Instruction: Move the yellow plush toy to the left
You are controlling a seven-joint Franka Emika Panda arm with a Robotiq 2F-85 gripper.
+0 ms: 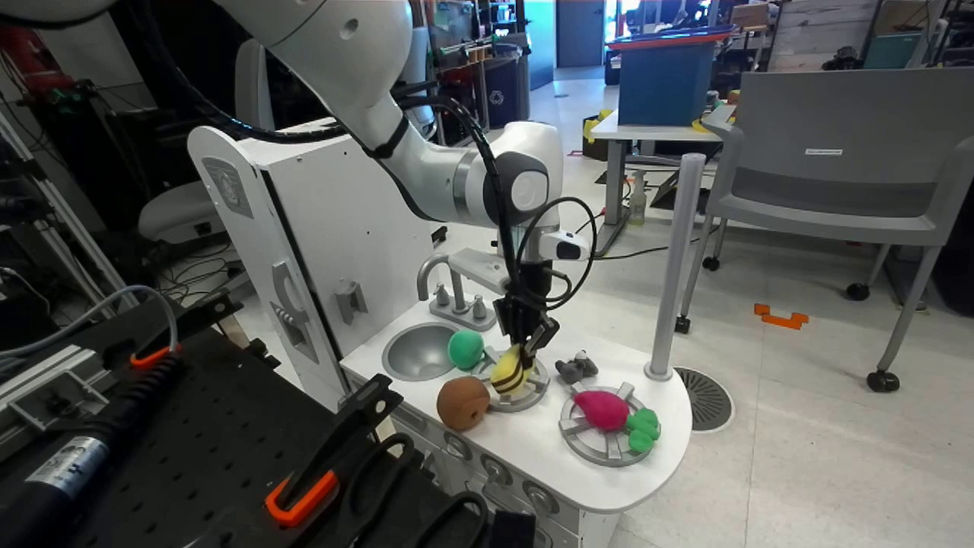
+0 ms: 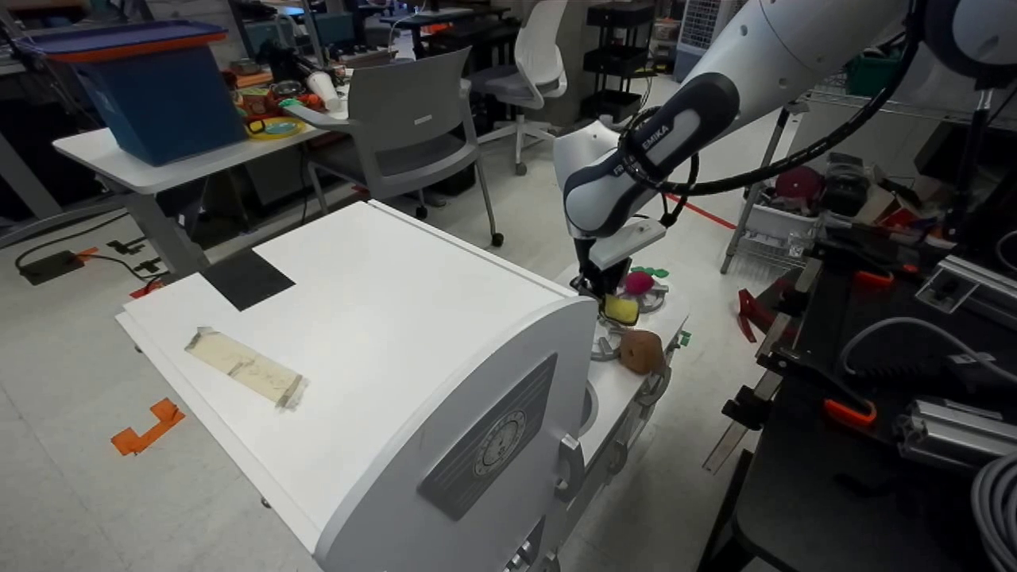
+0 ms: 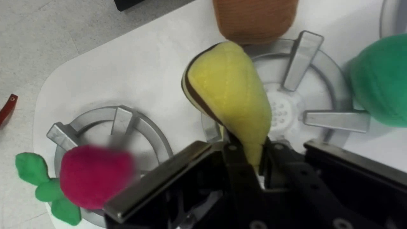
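The yellow plush toy (image 1: 510,372) with dark stripes is over the grey burner ring nearer the sink. It also shows in an exterior view (image 2: 621,310) and in the wrist view (image 3: 232,89). My gripper (image 3: 251,148) is shut on one narrow, squeezed end of the toy, and the rest of the toy sticks out past the fingertips. The gripper also shows pointing down in an exterior view (image 1: 525,352). I cannot tell for sure whether the toy touches the burner.
A brown ball (image 1: 463,403) and a green round toy (image 1: 466,348) lie beside the toy. A pink and green toy (image 1: 603,411) lies on the other burner. A small grey toy (image 1: 577,368), a sink (image 1: 396,365), faucet (image 1: 456,293), upright post (image 1: 676,266) and tall cabinet (image 1: 342,228) stand around.
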